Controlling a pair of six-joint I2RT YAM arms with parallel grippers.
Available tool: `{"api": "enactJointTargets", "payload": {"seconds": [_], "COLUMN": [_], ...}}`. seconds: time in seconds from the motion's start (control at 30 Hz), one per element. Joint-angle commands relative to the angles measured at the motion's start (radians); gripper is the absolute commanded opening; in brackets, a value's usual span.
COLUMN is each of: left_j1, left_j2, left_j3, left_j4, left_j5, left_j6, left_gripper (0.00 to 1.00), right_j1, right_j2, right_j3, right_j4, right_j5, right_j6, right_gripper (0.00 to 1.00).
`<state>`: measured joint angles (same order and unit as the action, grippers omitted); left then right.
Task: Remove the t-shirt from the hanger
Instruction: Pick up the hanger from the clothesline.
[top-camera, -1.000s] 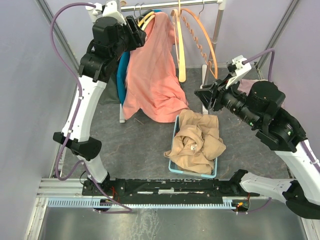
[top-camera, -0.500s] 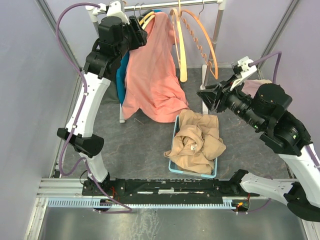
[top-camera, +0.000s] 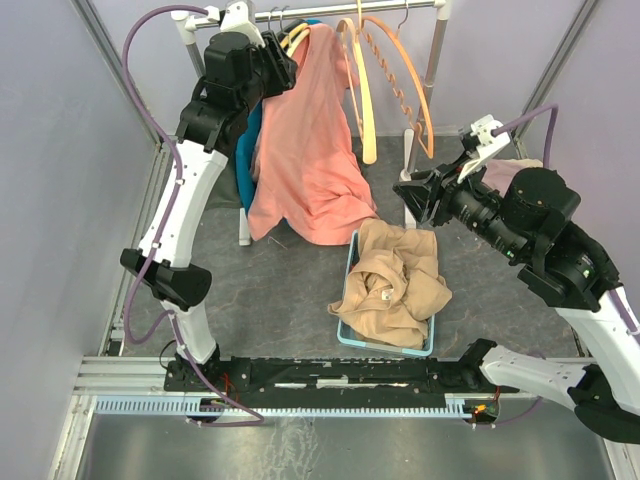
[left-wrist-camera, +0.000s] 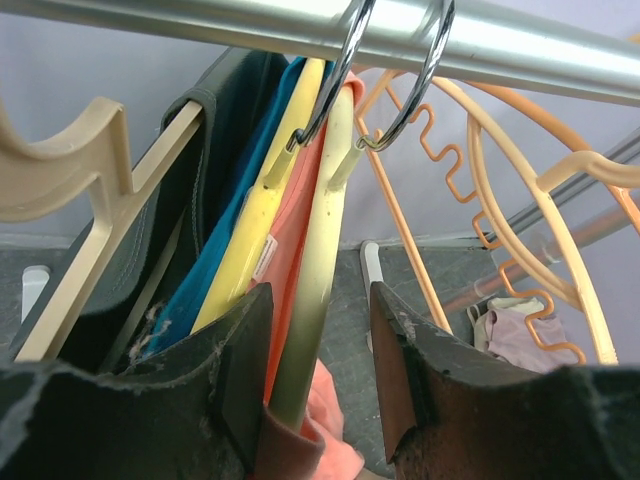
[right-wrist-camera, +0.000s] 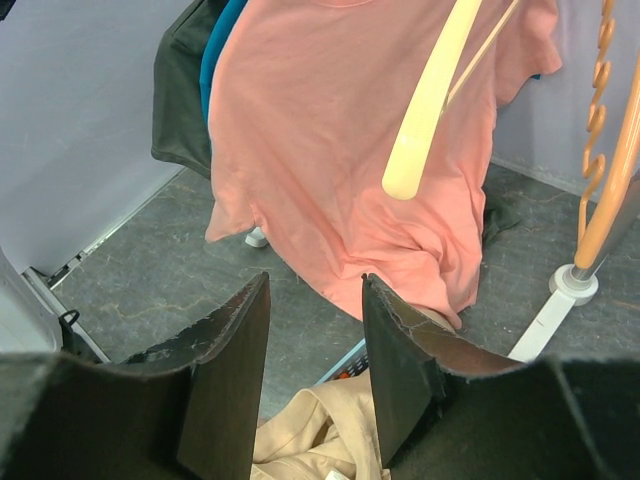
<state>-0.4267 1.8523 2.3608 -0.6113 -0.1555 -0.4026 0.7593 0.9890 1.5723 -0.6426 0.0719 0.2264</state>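
Lavender walls, grey floor (top-camera: 260, 290), steel rail (top-camera: 340, 12) across the far end. Salmon t-shirt (top-camera: 305, 140) hanging from rail on cream hanger (left-wrist-camera: 325, 200), hem draped far below rail. Left gripper (left-wrist-camera: 320, 300) just under rail, fingers spread either side of the cream hanger's arm; contact unclear, lower hanger hidden behind fingers. Toward rail's left end: yellow hanger (left-wrist-camera: 255, 230), teal garment (left-wrist-camera: 215, 260), dark garment (left-wrist-camera: 215, 130), mostly overlapped. Toward right end: bare orange hangers (top-camera: 400, 80). Right gripper (right-wrist-camera: 315, 290) well in front of rail, fingers apart, nothing between. Blue bin (top-camera: 385, 345) below rail, holding tan garment (top-camera: 395, 285).
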Motion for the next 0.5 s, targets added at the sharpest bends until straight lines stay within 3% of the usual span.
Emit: {"api": "enactJointTargets", "payload": {"seconds": [0.0, 0.47], "left_j1": [0.003, 0.003], "left_j2": [-0.007, -0.004], "left_j3": [0.028, 0.005], "left_j4": [0.027, -0.018], "left_j5": [-0.042, -0.061], "left_j6": [0.034, 0.072], "left_gripper": [0.51, 0.42], "right_j1": [0.003, 0.003], "right_j2": [-0.008, 0.009], "right_j3": [0.005, 0.018], "right_j4": [0.044, 0.050], "right_j5": [0.006, -0.001], "right_j6": [-0.030, -0.040], "right_gripper": [0.50, 0.50]}}
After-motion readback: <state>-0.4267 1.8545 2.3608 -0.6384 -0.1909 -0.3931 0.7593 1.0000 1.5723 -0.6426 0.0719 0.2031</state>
